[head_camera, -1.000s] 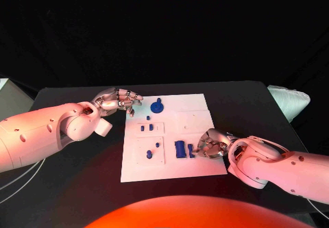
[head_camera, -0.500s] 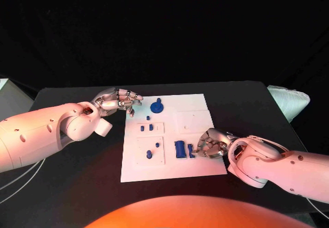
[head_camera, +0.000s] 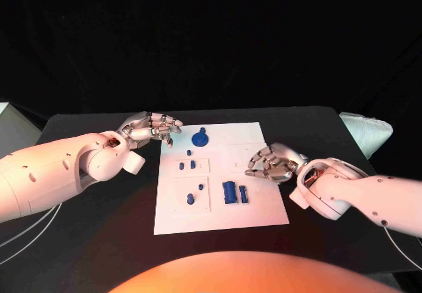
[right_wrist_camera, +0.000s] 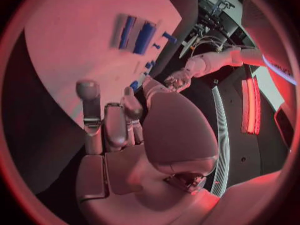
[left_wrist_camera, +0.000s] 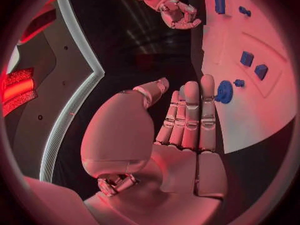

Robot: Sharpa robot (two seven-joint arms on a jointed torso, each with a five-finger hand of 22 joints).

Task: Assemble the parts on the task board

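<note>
Task board [head_camera: 255, 207] with blue parts [head_camera: 229, 191]; left hand [head_camera: 149, 128], right hand [head_camera: 271, 162] fingers loosely spread, empty.

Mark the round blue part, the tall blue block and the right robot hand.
round blue part [head_camera: 200, 140], head view, centre of the disc
tall blue block [head_camera: 229, 192], head view, middle of its top face
right robot hand [head_camera: 271, 163], head view, middle of the hand

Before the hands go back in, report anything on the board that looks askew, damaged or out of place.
Nothing stands out. The task board lies flat on the table, the blue parts sit on it, and both hands, left hand and right hand, hold nothing.
</note>
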